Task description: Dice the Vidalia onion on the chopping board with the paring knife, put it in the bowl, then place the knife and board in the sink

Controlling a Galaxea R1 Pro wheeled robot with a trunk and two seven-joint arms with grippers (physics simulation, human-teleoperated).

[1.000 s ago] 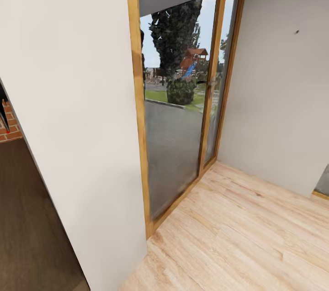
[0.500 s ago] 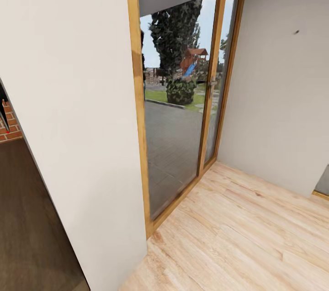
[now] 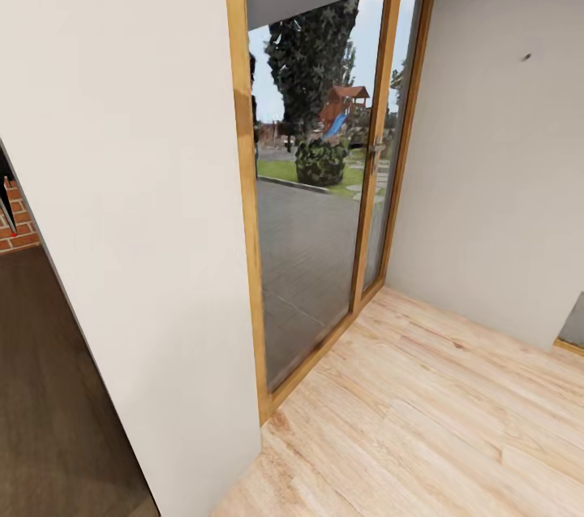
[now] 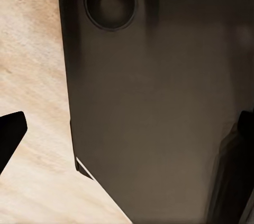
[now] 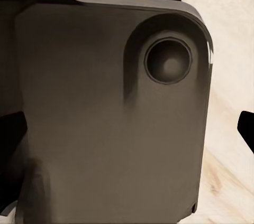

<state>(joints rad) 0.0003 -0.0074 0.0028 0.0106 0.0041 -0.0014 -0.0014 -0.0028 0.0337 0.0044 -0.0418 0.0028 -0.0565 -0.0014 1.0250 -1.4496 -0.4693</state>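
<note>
The head view shows a white wall [image 3: 122, 176] beside a glass door [image 3: 312, 176] with a wooden frame [image 3: 243, 176], and a light wooden floor [image 3: 422, 420] below; trees and a playground are seen outside. In each wrist view a dark robot body panel [image 4: 153, 102] is close above the pale floor. The finger tips [image 4: 10, 137] show only as dark corners at the picture edges, so I cannot tell how wide either claw is. The task's things are nowhere in these pictures.

Robot was standing still. Head cam faced a wood-framed glass door [image 3: 316, 176] btw white walls [image 3: 122, 176], w/ light wood floor [image 3: 422, 420] below. Just ahead of left tool [image 4: 128, 131], fingers spread wide, sat a dark robot panel [image 4: 148, 102] over the floor. Same ahead of right tool [image 5: 128, 129].
</note>
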